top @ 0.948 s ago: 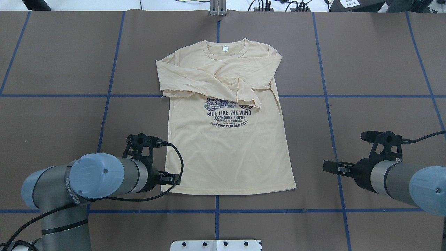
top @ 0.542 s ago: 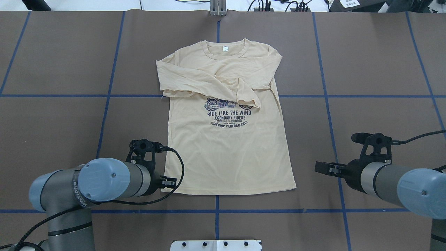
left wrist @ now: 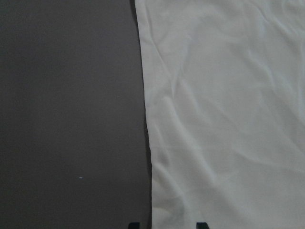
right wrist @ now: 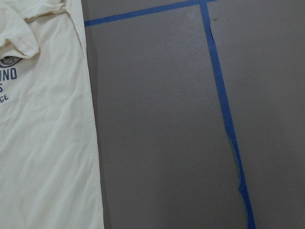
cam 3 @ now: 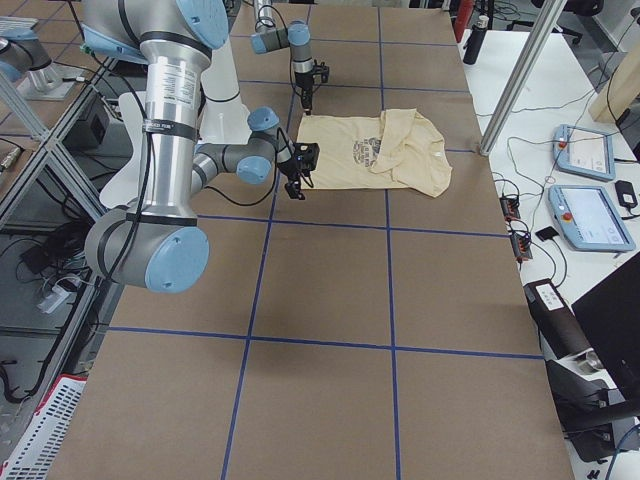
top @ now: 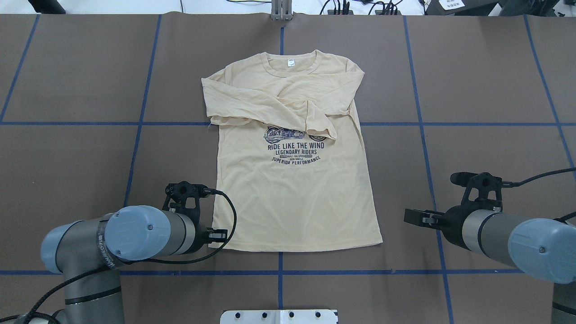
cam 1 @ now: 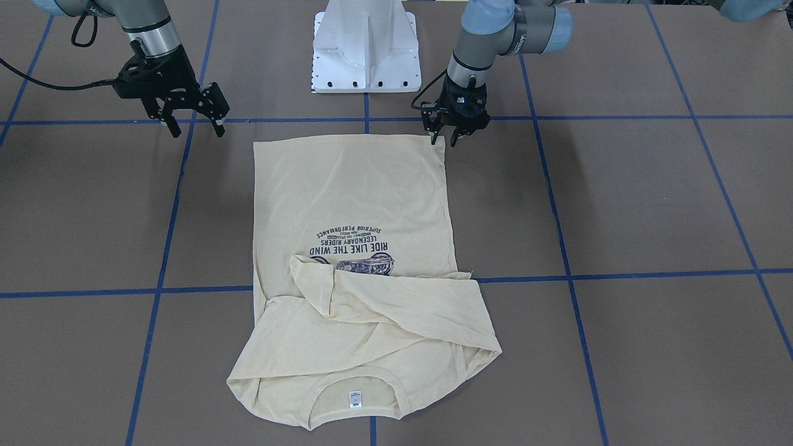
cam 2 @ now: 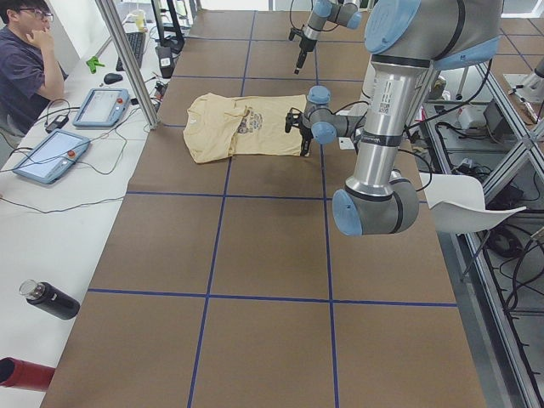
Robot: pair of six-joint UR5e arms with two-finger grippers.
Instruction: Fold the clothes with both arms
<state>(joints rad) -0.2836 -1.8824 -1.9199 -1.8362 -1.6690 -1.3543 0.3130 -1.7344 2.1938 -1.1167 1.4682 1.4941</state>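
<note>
We see a pale cream-yellow long-sleeved knit shirt lying flat, front up, in the middle of a brown table marked off with blue tape lines. Its ribbed round collar, with a small white neck tag, points away from the robot, and its hem lies towards the robot. Both sleeves are folded across the chest and overlap. One cuff covers part of the navy motorcycle print, where we read "RIDE LIKE THE WIND".

The left pincer is black and two-fingered, on a grey-and-silver arm with light-blue caps. It is down at the hem corner on the robot's left. Its fingers are spread a little. In the left wrist view the two fingertips stand on either side of the shirt's side edge, one over cloth and one over bare table. We cannot tell whether they touch the cloth.

The right pincer is spread wide and holds nothing. It hangs over bare table beside a tape line, well apart from the hem corner on the robot's right.

A white pedestal base stands between the two arms at the robot's edge of the table.
</note>
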